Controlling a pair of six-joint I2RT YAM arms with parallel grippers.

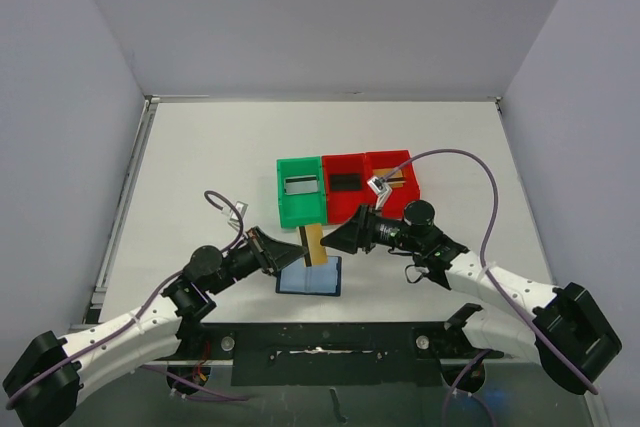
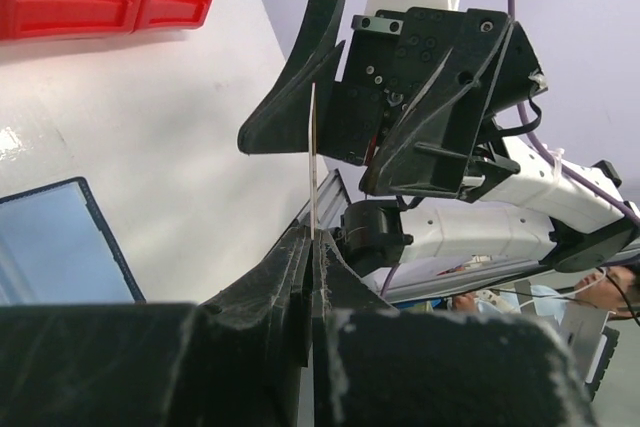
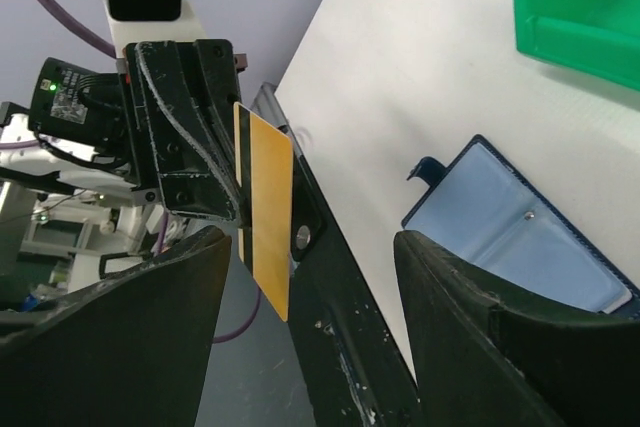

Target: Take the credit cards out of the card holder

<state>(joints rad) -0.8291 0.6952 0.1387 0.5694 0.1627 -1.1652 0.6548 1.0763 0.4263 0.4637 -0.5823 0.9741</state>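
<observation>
A gold credit card (image 1: 314, 245) with a dark stripe stands upright above the open blue card holder (image 1: 310, 278). My left gripper (image 1: 300, 250) is shut on its left edge. In the left wrist view the card (image 2: 313, 152) shows edge-on, rising from my left gripper (image 2: 312, 239). My right gripper (image 1: 336, 236) is open and faces the card from the right, its fingers either side of the card's free end without clamping it. The right wrist view shows the card (image 3: 268, 212) ahead of my right gripper (image 3: 310, 292), nearer one finger, with the card holder (image 3: 505, 232) lying open on the table.
A green bin (image 1: 284, 209) and two red bins (image 1: 345, 169) (image 1: 388, 162) stand in a row just behind the grippers. Each bin has a card lying in it. The black base rail (image 1: 330, 337) runs along the near table edge.
</observation>
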